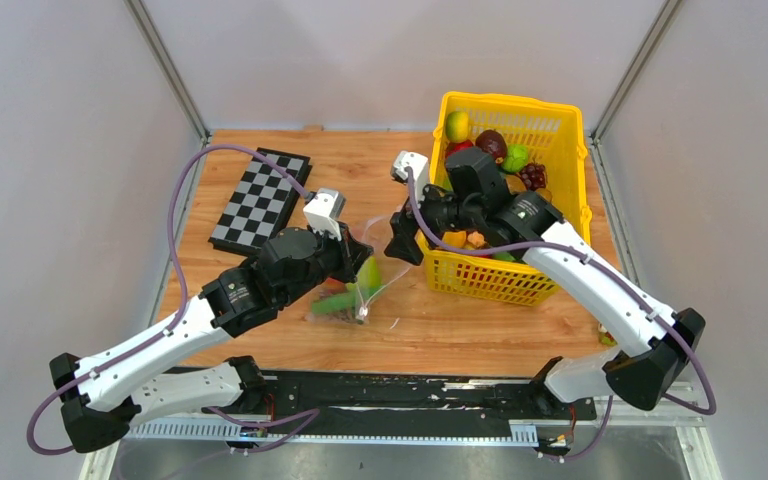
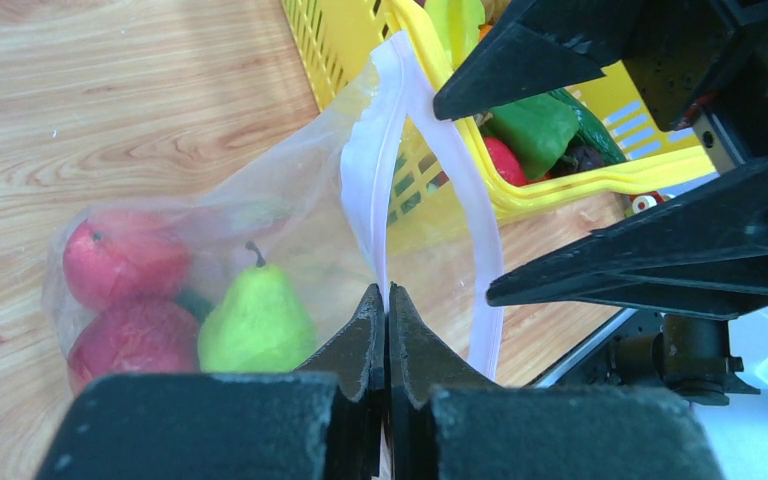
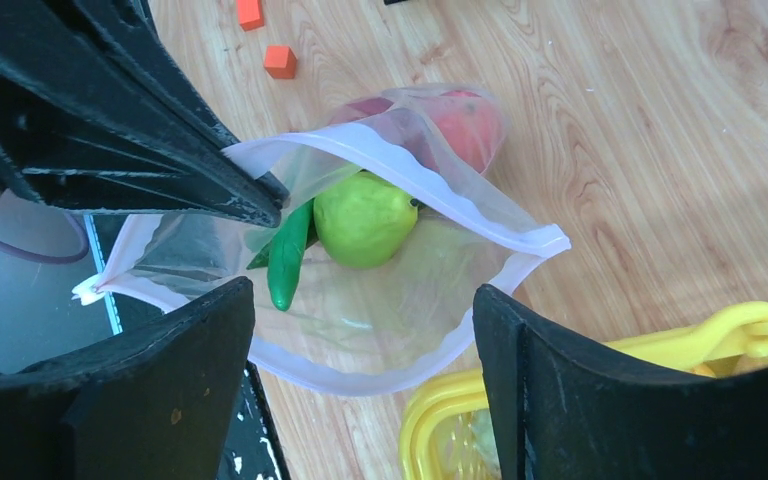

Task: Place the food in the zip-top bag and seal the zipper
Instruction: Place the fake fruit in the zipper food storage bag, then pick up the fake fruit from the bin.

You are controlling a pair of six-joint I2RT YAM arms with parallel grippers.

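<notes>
1. Closest in: my left end effector (image 2: pixel 387 322) is pinched fully together on the zipper (image 2: pixel 360 180). The pinkish strip runs straight down into the pinch. That holds one lip of the zip-top bag (image 2: pixel 290 215) up off the tabletop (image 2: pixel 110 90).
2. Right beside it, my right end effector (image 3: pixel 362 295) is spread wide. Nothing sits between its fingers and it touches nothing. It hangs directly over the bag's gaping mouth, with a finger on either side of the opening in its own wrist view.
3. The bag hangs from my left end effector between my two arms. Its mouth is open, and the other lip of the strip arcs away from the pinched one.
4. There is food inside. A green pear (image 3: pixel 362 218) sits in the middle, with a long green piece (image 3: pixel 288 258) resting against it. Two red apples (image 2: pixel 120 262) lie deeper in, touching each other at the closed end.
5. Just past the bag's mouth stands the yellow basket (image 1: pixel 582 190), heaped with more toy fruit and vegetables.
6. Farther out, two small orange blocks (image 3: pixel 280 60) lie on the bare wood. The chessboard (image 1: pixel 260 200) lies at the far left, well apart from the bag.
</notes>
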